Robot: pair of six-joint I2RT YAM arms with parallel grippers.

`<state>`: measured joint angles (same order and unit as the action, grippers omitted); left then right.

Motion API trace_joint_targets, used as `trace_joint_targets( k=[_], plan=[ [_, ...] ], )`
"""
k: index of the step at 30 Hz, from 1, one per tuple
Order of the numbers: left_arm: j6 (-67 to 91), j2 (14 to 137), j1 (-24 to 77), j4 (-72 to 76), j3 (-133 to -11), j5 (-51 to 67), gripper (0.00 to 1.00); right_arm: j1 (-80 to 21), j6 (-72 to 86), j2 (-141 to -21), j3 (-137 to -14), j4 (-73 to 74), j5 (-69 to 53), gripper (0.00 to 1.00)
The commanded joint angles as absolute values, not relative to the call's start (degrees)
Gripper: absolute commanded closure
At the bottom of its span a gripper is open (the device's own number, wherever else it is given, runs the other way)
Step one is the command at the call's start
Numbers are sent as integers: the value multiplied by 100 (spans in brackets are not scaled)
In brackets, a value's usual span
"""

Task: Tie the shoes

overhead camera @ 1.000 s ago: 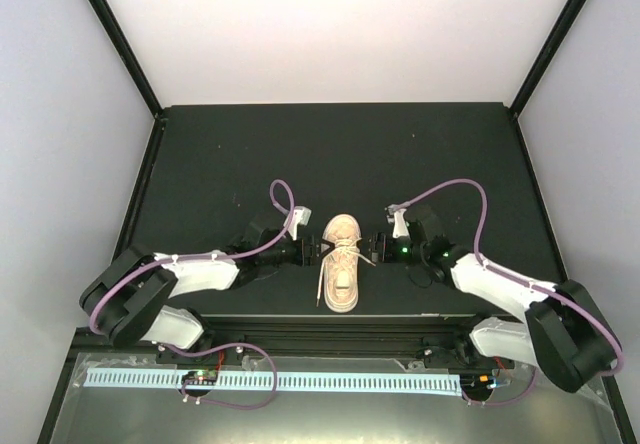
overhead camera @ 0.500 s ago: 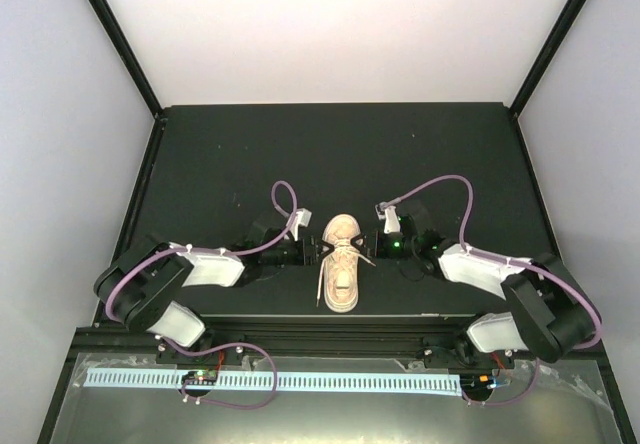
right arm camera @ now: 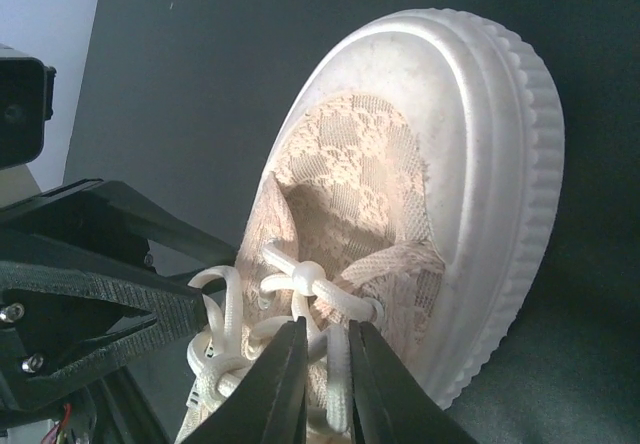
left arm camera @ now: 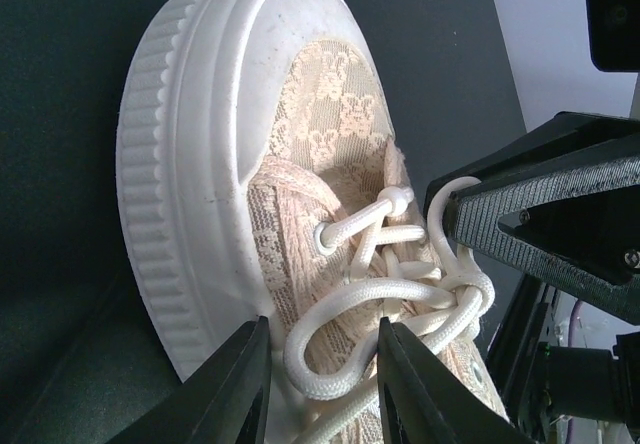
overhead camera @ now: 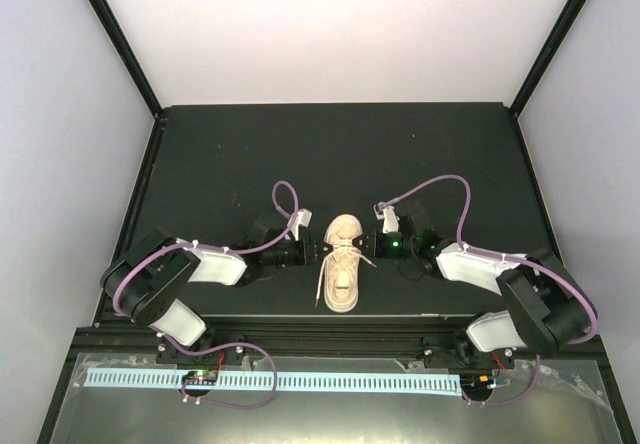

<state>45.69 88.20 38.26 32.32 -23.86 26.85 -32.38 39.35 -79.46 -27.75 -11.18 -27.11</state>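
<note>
The shoe (overhead camera: 342, 262), a pale pink-beige lace sneaker with a white sole, lies near the table's front edge with its toe pointing away. Its cream laces (overhead camera: 344, 254) are knotted over the tongue, and loose ends trail toward the heel. My left gripper (overhead camera: 323, 251) is at the shoe's left side. In the left wrist view its jaws (left arm camera: 323, 332) stand a little apart around a lace loop (left arm camera: 318, 382). My right gripper (overhead camera: 368, 248) is at the shoe's right side. Its narrow jaws (right arm camera: 327, 326) pinch a lace strand (right arm camera: 340, 364).
The shoe's heel is close to the table's black front rail (overhead camera: 340, 319). Black frame posts (overhead camera: 115, 39) and white walls bound the dark mat (overhead camera: 340, 154). The two grippers face each other across the shoe, only a lace knot's width apart.
Both pairs of jaws have narrowed, the right one down onto a lace strand. Both arms have drawn their elbows in toward the shoe. The shoe has not moved.
</note>
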Motion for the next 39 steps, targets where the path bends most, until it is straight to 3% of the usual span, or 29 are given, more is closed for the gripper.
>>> trace_joint_targets(
  k=[1,7,17,39],
  plan=[
    [4606,8966,3818,3730,-2509,2875,72,-3225,3868,-7945,-2856,-1196,-2685,88],
    [4563,8858,3796,3834,-2429,2730,98,-3226,3858,-7747,-2848,-1009,-2462,98],
    [4335,8056,3687,3182,-2170,2028,98,-3088,3915,-6512,-2605,-274,-1298,98],
    [4454,8039,3352,3126,-1529,1866,98,-2839,3963,-6616,-1899,-380,-1184,99]
  ],
)
